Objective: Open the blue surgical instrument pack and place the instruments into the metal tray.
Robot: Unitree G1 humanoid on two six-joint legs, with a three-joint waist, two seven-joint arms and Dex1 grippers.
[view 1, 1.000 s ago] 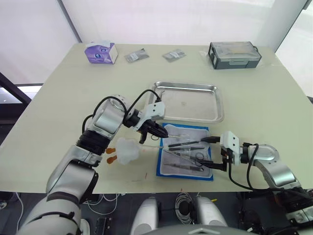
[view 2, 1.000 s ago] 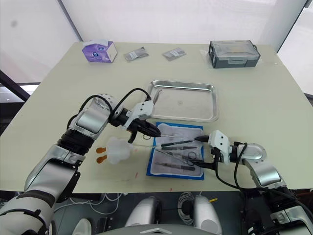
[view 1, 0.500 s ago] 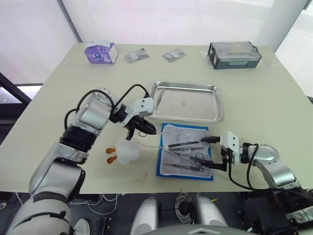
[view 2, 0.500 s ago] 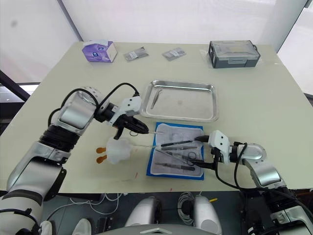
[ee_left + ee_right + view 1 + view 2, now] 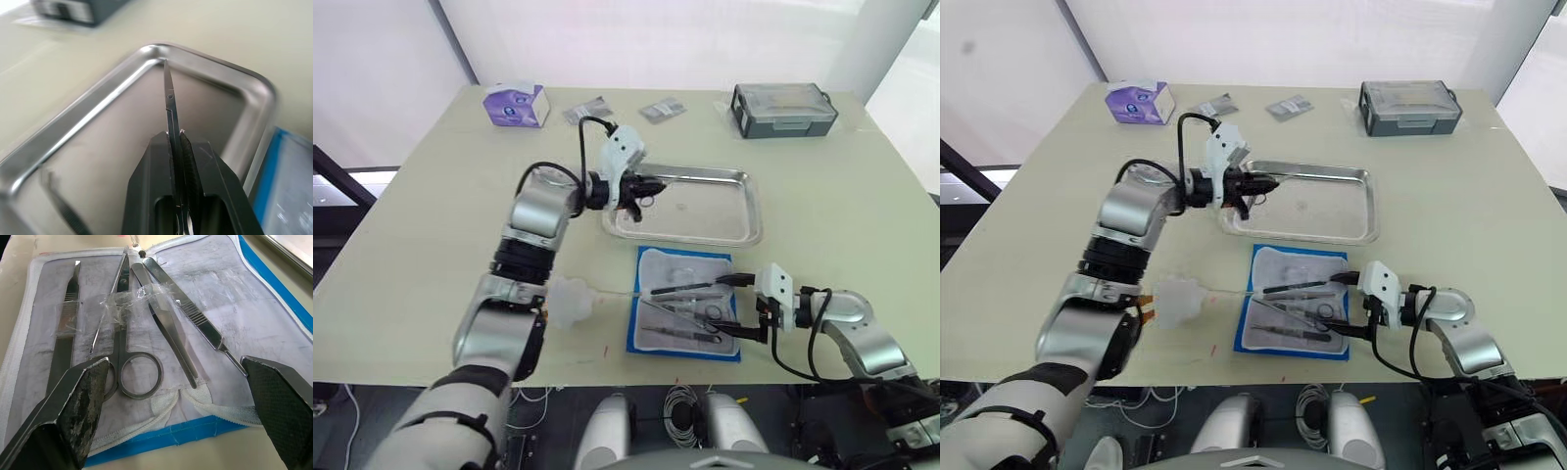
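We are midway through moving instruments from the pack [image 5: 686,304] to the tray [image 5: 736,227]. Our left tool [image 5: 175,142] is clenched on a pair of scissors [image 5: 169,105], pinching them edge-on with the blades pointing across the tray toward its far right corner. In the head view the scissors [image 5: 641,188] hang just above the tray's left end, not yet resting in it. One slim instrument [image 5: 63,210] already lies in the tray by that left rim.

The pack lies open on the surface [image 5: 431,215] just in front of the tray, blue wrap down and clear liner up. On it remain another pair of scissors [image 5: 128,363], tweezers [image 5: 167,328], forceps [image 5: 195,319] and a flat-handled tool [image 5: 66,340], some caught under a strip of clear tape. Our right tool [image 5: 181,396] sits released at the pack's near right edge, fingers spread wide to either side of the ring handles, touching nothing that we can see.

Next we judge that the left arm should lower the scissors until they lie flat on the tray floor, clear of the piece already there, then let go. After that, the remaining instruments will need lifting free of the tape.
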